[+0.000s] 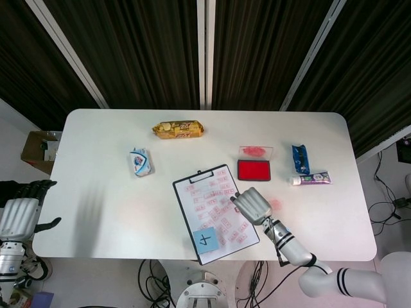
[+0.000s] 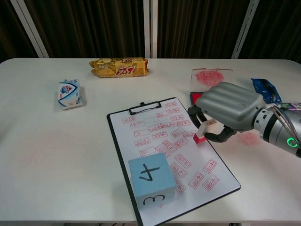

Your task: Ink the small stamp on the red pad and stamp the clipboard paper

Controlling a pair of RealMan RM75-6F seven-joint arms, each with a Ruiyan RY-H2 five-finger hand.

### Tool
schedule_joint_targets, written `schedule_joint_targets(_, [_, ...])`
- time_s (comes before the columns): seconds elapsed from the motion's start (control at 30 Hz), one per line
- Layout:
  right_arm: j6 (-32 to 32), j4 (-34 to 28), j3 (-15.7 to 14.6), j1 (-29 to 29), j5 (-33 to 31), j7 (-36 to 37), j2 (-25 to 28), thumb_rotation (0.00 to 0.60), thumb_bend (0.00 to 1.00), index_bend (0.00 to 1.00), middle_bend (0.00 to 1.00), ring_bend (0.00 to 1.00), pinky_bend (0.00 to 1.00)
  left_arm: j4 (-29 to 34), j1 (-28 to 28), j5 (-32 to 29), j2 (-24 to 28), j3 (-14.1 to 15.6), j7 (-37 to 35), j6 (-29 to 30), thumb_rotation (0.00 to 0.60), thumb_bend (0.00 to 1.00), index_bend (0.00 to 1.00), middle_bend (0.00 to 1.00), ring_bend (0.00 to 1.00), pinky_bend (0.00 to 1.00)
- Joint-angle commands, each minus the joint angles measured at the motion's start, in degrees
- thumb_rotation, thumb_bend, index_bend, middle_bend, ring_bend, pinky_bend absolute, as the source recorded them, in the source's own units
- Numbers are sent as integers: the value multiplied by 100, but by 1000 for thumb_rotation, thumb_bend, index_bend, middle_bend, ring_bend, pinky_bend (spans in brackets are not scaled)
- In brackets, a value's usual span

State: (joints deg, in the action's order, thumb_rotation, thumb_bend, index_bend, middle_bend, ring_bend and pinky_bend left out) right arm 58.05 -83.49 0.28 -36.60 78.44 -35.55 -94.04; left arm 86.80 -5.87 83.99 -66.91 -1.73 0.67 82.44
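Observation:
My right hand [image 2: 228, 111] [image 1: 252, 206] holds the small stamp [image 2: 203, 131], white-handled with a red base, just above the right edge of the clipboard paper [image 2: 164, 141] [image 1: 214, 204], which is covered in red prints. The red ink pad [image 1: 254, 169] lies behind the hand, with its stained clear lid [image 2: 209, 76] further back; in the chest view the hand hides most of the pad. My left hand [image 1: 19, 213] hangs off the table's left edge with its fingers apart, holding nothing.
A blue cube [image 2: 151, 180] marked 4 sits on the clipboard's near end. A yellow snack pack [image 2: 119, 67] lies at the back, a blue-white packet [image 2: 70, 93] at the left. A blue pouch [image 1: 300, 158] and a toothpaste tube [image 1: 312, 179] lie at the right.

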Motion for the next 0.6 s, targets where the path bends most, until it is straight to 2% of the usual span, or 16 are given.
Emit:
schedule_joint_targets(0.03, [-41,60,16,-5,-50,-76,-67,600,483,1000,892,919,979,-12,6,-4,3,-4,-18,7,600,0,188,194,155,248])
schedule_joint_targets(0.6, [-294,137,84,-132,-92,-74,-228,600,484,1000,892,919,979,-95,24,-11,-7,-4,-98,3,600,0,188,194,156,247])
